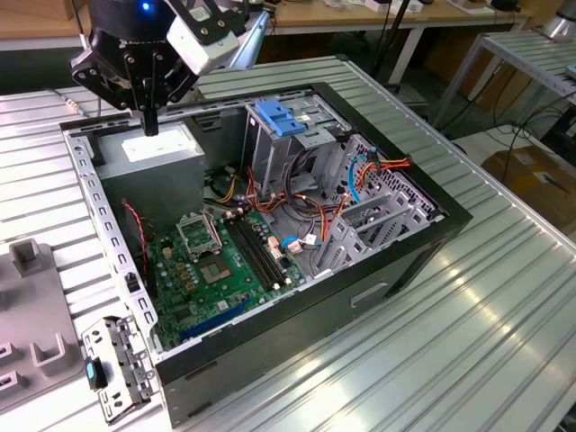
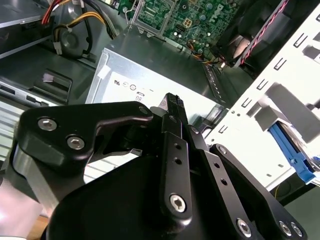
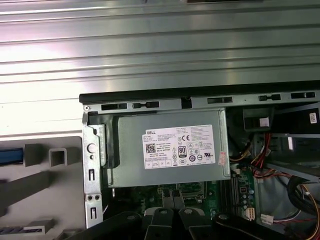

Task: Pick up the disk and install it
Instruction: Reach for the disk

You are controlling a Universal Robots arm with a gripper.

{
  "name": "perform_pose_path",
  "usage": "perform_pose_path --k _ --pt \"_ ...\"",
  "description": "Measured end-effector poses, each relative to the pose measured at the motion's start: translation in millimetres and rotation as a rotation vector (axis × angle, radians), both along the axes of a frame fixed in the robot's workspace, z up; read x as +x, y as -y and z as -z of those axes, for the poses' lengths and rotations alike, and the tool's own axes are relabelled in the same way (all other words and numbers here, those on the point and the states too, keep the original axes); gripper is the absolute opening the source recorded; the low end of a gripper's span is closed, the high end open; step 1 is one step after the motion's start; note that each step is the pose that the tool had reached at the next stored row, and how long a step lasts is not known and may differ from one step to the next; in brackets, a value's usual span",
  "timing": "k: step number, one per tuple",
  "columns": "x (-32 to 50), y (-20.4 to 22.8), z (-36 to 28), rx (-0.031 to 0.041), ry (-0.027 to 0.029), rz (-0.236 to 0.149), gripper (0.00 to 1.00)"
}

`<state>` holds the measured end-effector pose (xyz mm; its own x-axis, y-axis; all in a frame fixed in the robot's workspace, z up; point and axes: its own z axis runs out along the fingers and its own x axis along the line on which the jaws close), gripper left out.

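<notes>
Hovering the gripper (image 1: 151, 126) right above the grey power supply box (image 1: 169, 149), fingers pressed together and holding nothing. Not being able to tell the disk's place, or its long side's direction, from the gripper.

case (image 1: 360, 297) on worktop (image 1: 468, 342) | power supply box (image 1: 175, 148) in case, far corner, exterior view's left | motherboard (image 1: 225, 261) on case floor | tool (image 1: 151, 124) above case's box corner

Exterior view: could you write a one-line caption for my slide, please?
Gripper above the grey power supply in an open computer case on a ribbed metal table.
</notes>
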<state>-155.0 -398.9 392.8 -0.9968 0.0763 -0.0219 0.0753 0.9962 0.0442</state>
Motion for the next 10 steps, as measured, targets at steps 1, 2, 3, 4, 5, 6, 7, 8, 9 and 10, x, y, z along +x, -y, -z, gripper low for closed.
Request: perform_pose_path --k 1,2,3,4,5,6,7,8,9,10 --pt "-0.8 0.0 0.0 -0.0001 -0.0002 0.0 0.11" --pt "-1.5 0.0 0.1 0.0 -0.0004 0.0 0.11" --pt "-2.3 0.0 0.1 0.0 -0.0007 0.0 0.11" --pt "-2.9 0.0 0.1 0.0 -0.001 0.0 0.11" --pt "-3.5 0.0 0.1 -0.0001 -0.0012 0.0 0.11" --pt "-4.1 0.0 0.2 0.0 -0.0014 0.0 0.11" --pt "-5.3 0.0 0.2 0.0 -0.0019 0.0 0.11" --pt "-6.5 0.0 0.3 0.0 -0.0023 0.0 0.11" --pt "-7.5 0.0 0.3 -0.0001 -0.0027 0.0 0.11" --pt "-8.1 0.0 0.3 -0.0001 -0.0031 0.0 0.11"
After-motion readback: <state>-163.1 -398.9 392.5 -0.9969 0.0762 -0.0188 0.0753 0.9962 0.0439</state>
